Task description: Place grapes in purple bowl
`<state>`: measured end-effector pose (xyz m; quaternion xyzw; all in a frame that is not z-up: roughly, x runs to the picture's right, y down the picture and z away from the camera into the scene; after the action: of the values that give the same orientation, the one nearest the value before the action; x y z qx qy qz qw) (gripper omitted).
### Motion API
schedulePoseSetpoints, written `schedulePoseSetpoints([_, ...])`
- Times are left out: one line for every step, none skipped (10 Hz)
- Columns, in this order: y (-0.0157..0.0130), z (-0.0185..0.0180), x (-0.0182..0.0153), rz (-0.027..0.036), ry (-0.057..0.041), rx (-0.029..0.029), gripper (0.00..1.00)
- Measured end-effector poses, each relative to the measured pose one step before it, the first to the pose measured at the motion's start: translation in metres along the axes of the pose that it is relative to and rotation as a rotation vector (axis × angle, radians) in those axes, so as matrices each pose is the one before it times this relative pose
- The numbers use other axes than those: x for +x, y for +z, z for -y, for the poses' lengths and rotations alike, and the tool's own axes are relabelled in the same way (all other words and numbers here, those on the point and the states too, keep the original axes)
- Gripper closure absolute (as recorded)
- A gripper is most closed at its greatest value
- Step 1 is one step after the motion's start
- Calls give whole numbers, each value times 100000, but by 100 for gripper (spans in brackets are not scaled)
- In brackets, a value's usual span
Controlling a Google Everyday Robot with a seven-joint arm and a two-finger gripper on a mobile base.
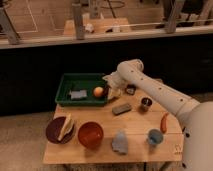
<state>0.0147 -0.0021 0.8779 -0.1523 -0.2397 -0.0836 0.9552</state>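
Observation:
The purple bowl point(54, 131) sits at the table's front left with a yellow piece lying in it. A small dark lump point(131, 90) at the back of the table, just right of my gripper, may be the grapes; I cannot tell for sure. My gripper point(112, 89) hangs low at the right edge of the green tray point(70, 81), next to the round orange fruit point(98, 92). The arm reaches in from the right, with its elbow above the table's back edge.
A grey object point(77, 94) lies in the tray. On the table are an orange-red bowl point(90, 134), a grey lump point(120, 141), a blue cup point(154, 136), a red chilli point(164, 122), a dark cup point(146, 103) and a dark flat block point(121, 108).

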Motion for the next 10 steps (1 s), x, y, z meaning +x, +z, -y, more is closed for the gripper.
schedulePoseSetpoints([503, -216, -67, -166, -362, -1418, 20])
schedulePoseSetpoints([547, -213, -120, -430, -821, -1321, 24])
schedulePoseSetpoints([646, -252, -187, -254, -1279, -1179, 34])
schedulePoseSetpoints([279, -131, 4, -128, -467, -446, 42])
schedulePoseSetpoints([233, -107, -61, 204, -816, -309, 54])
schedulePoseSetpoints([86, -49, -109, 438, -853, 20, 63])
schedulePoseSetpoints([7, -28, -138, 269, -1022, 87, 72])
schedulePoseSetpoints([37, -46, -145, 75, -839, 32, 82])
schedulePoseSetpoints([-101, 30, -118, -304, -799, 287, 92])
schedulePoseSetpoints([-551, 264, -130, -793, -516, 1020, 99])
